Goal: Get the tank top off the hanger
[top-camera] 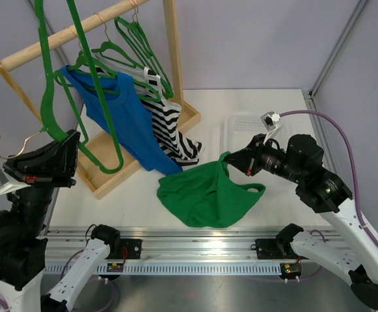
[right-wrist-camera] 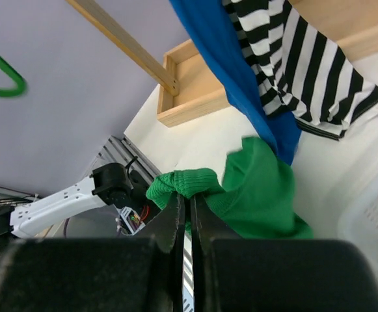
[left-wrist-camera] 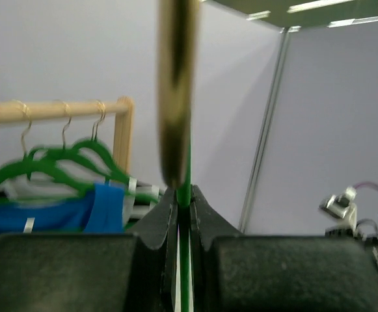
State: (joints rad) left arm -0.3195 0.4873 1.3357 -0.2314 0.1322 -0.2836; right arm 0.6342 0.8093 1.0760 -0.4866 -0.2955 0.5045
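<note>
The green tank top (top-camera: 205,192) lies crumpled on the white table, off the hanger. My right gripper (top-camera: 231,159) is shut on a bunched edge of it and lifts that edge a little; the right wrist view shows the jaws (right-wrist-camera: 190,198) pinching the knit fabric (right-wrist-camera: 260,188). My left gripper (top-camera: 68,140) is shut on a bare green hanger (top-camera: 45,78) and holds it high at the left. In the left wrist view the green rod (left-wrist-camera: 185,247) runs between the closed jaws, with the gold hook (left-wrist-camera: 175,97) blurred above.
A wooden rack (top-camera: 65,36) with a tray base (top-camera: 187,120) stands at the back left. It carries a blue tank top (top-camera: 127,123), a striped top (top-camera: 169,130) and several green hangers. A clear plastic bin (top-camera: 241,127) sits behind the right gripper.
</note>
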